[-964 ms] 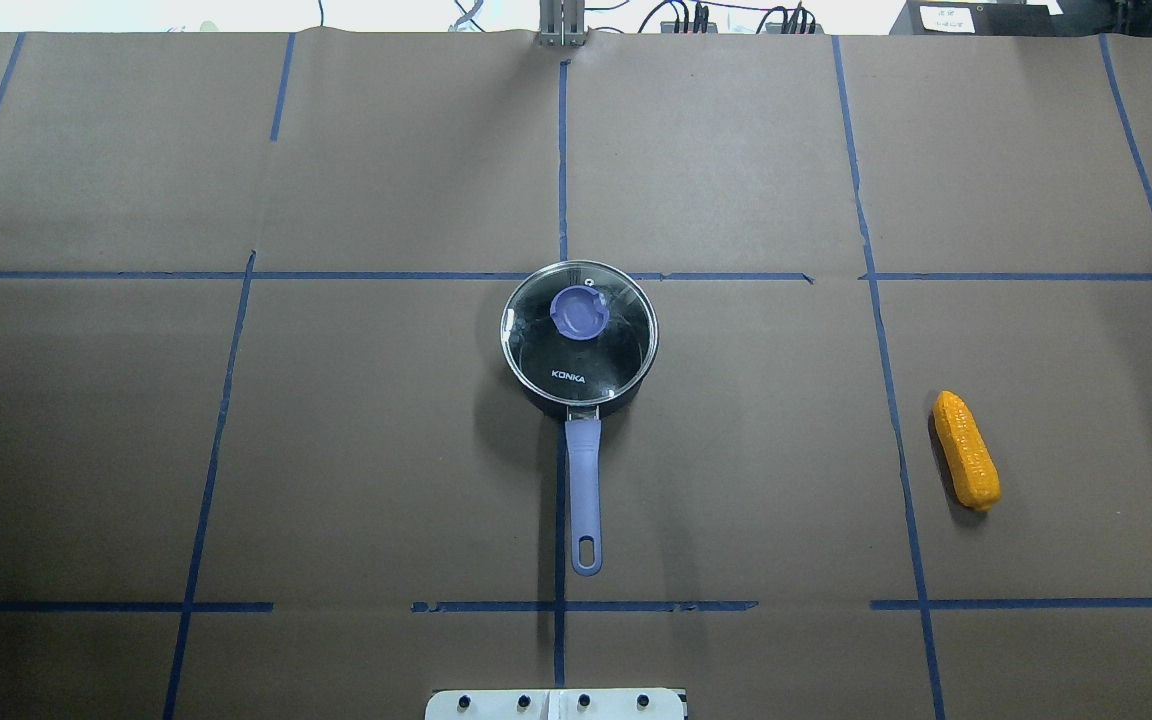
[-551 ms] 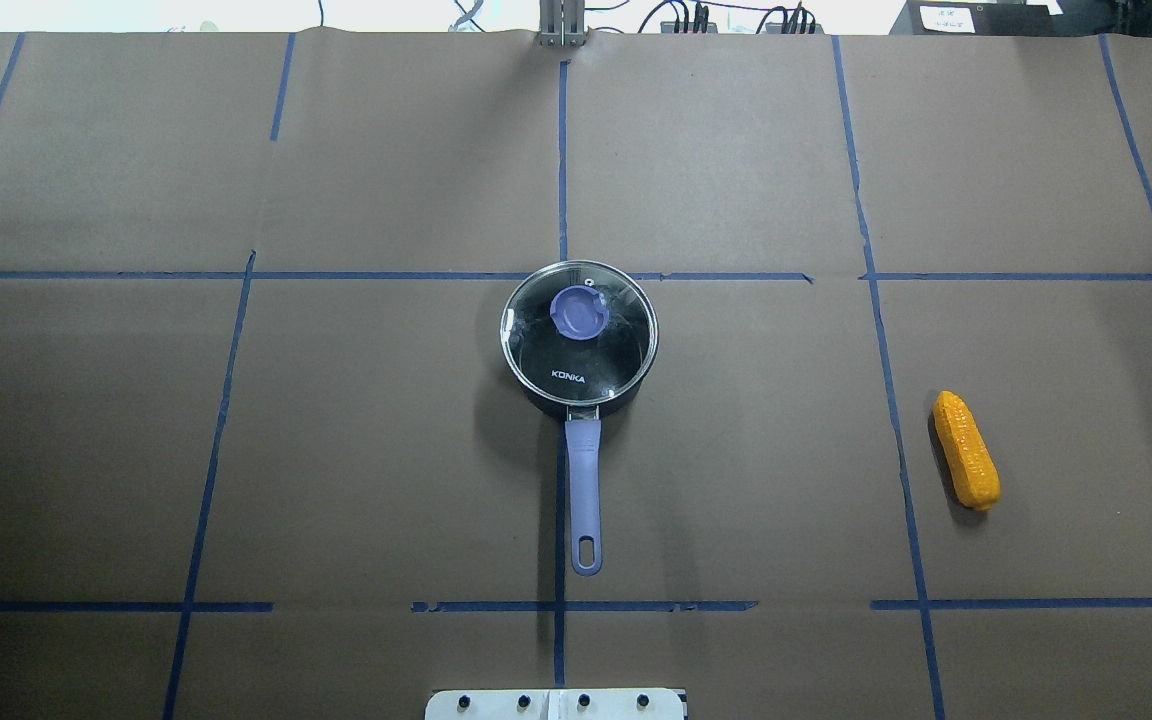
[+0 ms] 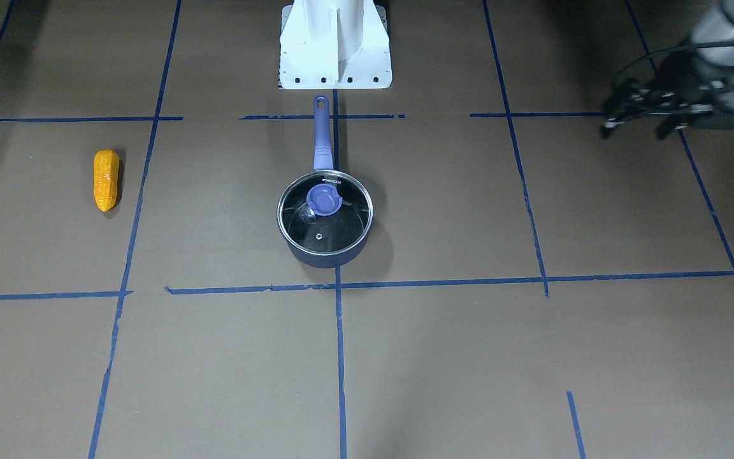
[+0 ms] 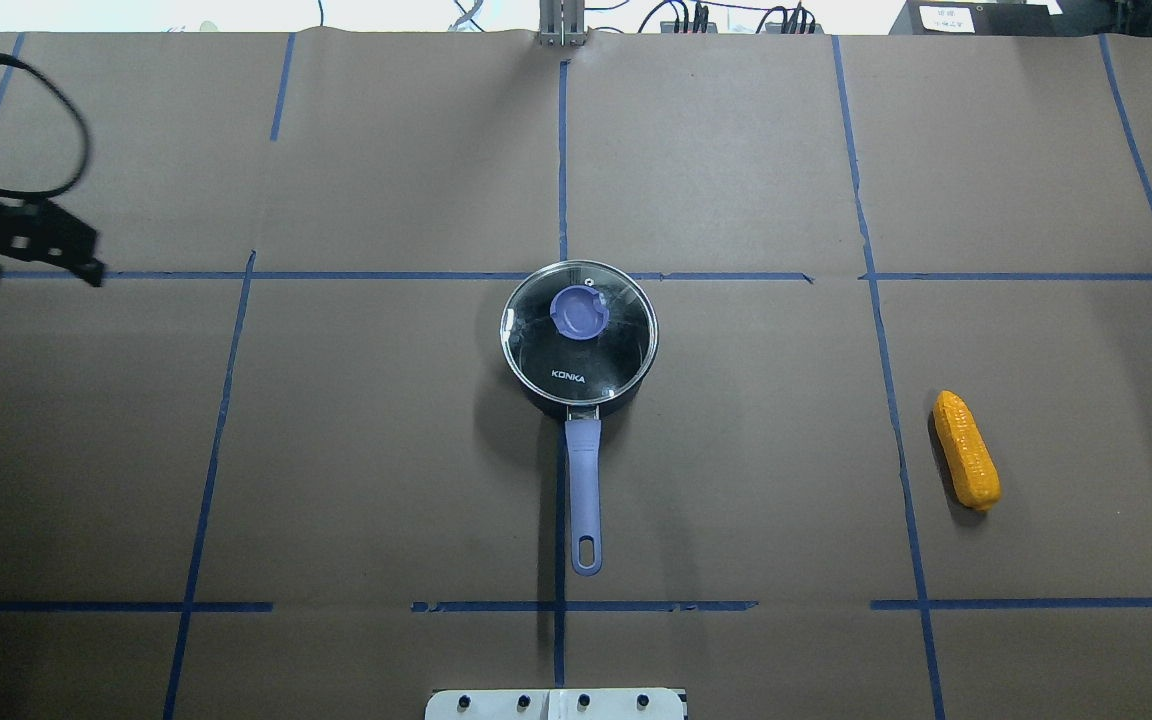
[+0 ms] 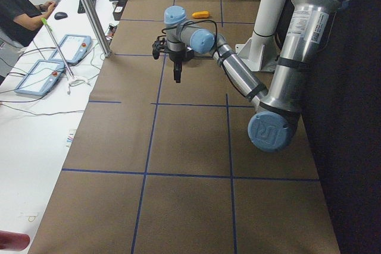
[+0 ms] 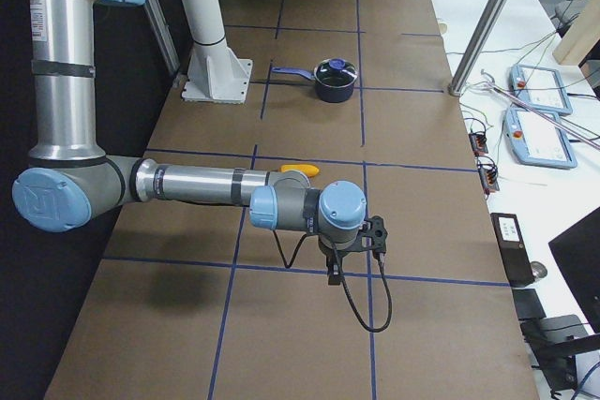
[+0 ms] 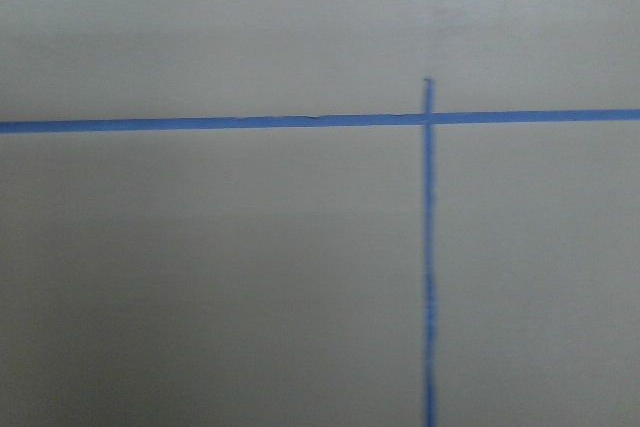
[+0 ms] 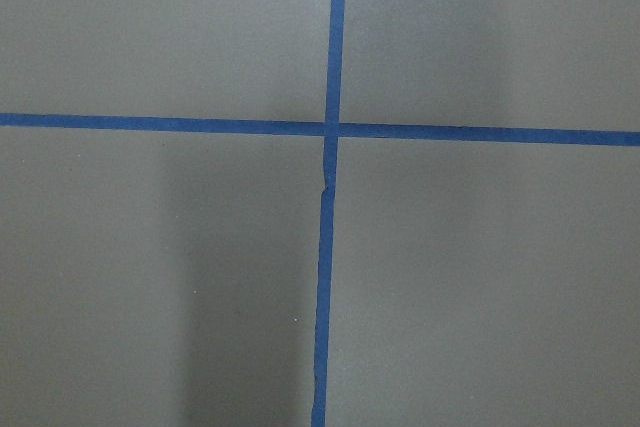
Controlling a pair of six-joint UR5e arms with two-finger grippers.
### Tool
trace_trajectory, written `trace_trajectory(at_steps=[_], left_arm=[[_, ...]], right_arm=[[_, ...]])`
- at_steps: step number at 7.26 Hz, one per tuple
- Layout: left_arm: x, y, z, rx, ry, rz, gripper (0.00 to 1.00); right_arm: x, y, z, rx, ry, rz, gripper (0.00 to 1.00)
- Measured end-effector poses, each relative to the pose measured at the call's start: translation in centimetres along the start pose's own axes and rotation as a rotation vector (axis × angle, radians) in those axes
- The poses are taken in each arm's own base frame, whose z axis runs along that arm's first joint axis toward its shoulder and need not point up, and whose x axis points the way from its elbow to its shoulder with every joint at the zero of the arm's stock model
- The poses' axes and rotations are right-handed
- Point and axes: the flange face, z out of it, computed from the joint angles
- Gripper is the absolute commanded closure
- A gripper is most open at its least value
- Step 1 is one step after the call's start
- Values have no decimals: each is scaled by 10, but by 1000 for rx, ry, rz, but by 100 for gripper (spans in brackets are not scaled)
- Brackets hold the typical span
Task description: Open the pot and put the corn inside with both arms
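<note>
Brown-papered bench (image 4: 386, 450) gridded in blue tape. The pot (image 4: 583, 470), lid (image 4: 579, 335) on, stands mid-bench. The corn (image 4: 966, 450) lies well apart toward the right edge. Left fingers (image 4: 36, 252), spread and empty, hover at the left edge. Right fingers (image 6: 349, 248) hang past the corn near the right edge; they are spread wide.

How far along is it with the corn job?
Nothing done yet: the lid sits on the pot, the corn lies on the table apart from it. The left end effector hovers open, empty, far from both. Lifting the lid and loading the corn remain.
</note>
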Motion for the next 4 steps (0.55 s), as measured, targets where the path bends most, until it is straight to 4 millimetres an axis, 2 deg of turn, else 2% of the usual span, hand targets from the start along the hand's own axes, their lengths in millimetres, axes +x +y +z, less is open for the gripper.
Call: trace_trajectory(at_steps=[2, 3, 4], left_arm=[[118, 15, 19, -38, -9, -21, 0], [170, 17, 30, -40, -10, -38, 0], [214, 17, 40, -34, 0, -50, 0]], right_arm=[[-7, -5, -3, 7, -2, -12, 0], [-11, -8, -6, 12, -10, -13, 0], [-12, -10, -5, 11, -22, -5, 0]])
